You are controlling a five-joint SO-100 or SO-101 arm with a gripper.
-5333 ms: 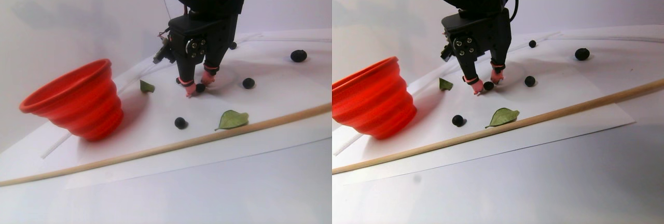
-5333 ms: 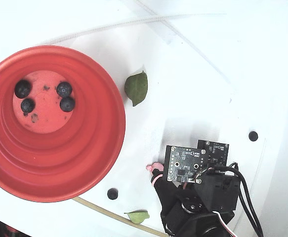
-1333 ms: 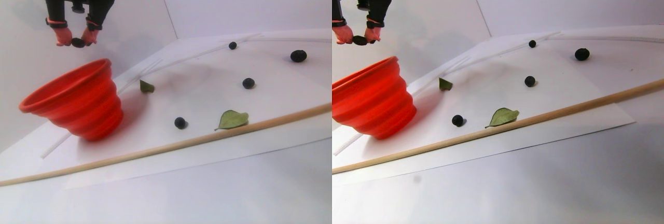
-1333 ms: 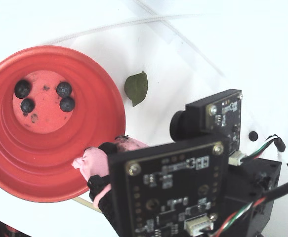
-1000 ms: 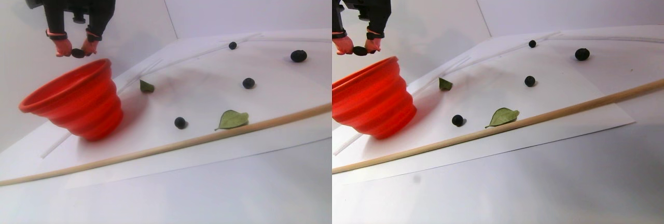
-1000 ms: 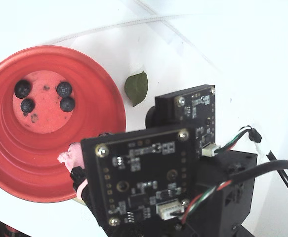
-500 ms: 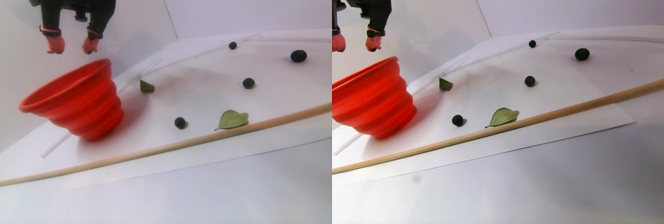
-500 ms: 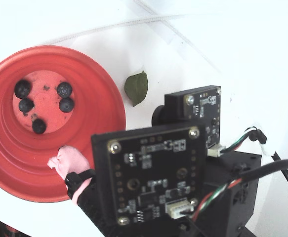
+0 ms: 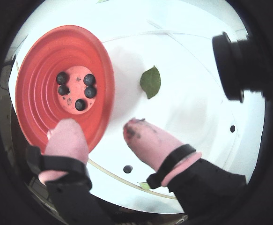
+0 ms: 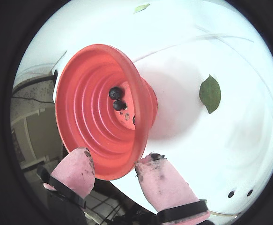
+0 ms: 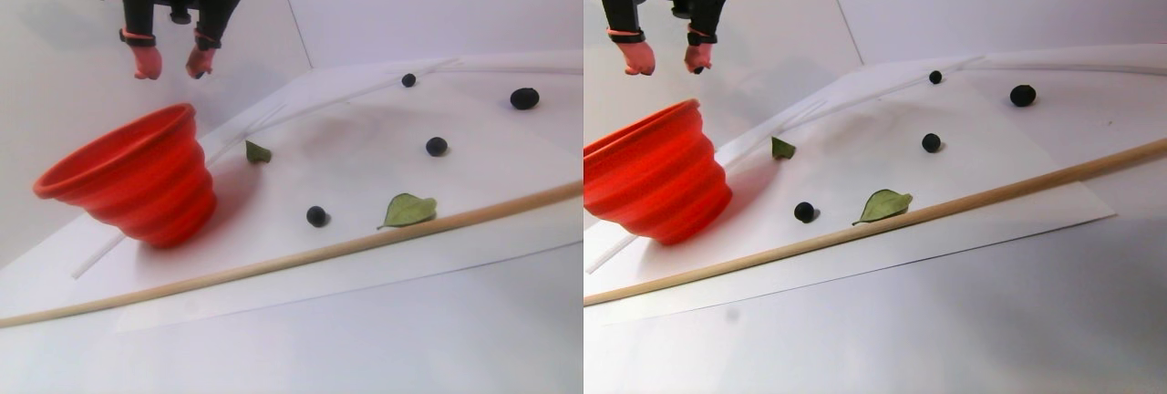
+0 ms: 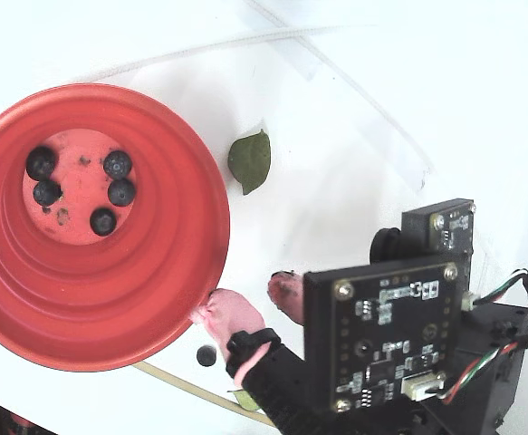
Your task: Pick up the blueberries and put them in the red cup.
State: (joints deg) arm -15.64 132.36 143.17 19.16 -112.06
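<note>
Your gripper (image 11: 173,63) hangs high above the cup's (image 12: 182,272) rim with its pink fingertips (image 9: 143,138) spread and nothing between them. Five berries (image 12: 103,220) lie on the cup's flat bottom; four more sit loose on the paper (image 11: 383,120), the nearest (image 11: 316,216) just beside the big leaf (image 11: 407,210), the others (image 11: 437,146) farther back. These berries look soft, light and round, so they will likely roll and bruise: close gently across the middle, fingertips low on each side. Watch the stick (image 11: 365,243) bordering the paper, and the cup's wide, tilted-looking rim; the middle of the paper offers open room to descend.
</note>
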